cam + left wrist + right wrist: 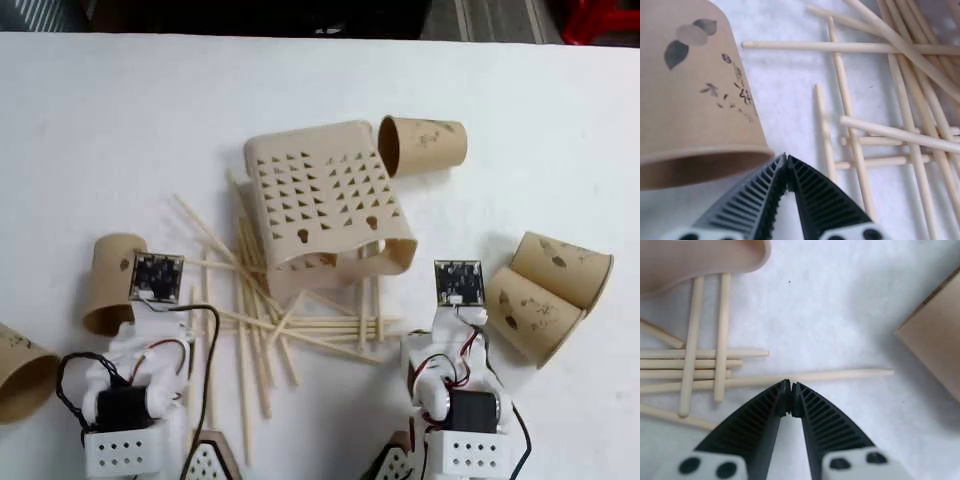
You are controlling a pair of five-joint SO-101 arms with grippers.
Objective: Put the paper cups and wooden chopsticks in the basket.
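Observation:
A beige perforated basket lies tipped on the white table, resting on a scatter of several wooden chopsticks. One paper cup lies just right of the basket's far end, two lie at the right, one beside the left arm and another at the left edge. My left gripper is shut and empty, its tips by the rim of a lying cup, chopsticks beside it. My right gripper is shut and empty over a chopstick, a cup to one side.
The basket's rim lies just beyond the right gripper, over chopstick ends. Dark floor and a red object lie past the table's far edge. Both arm bases stand at the near edge.

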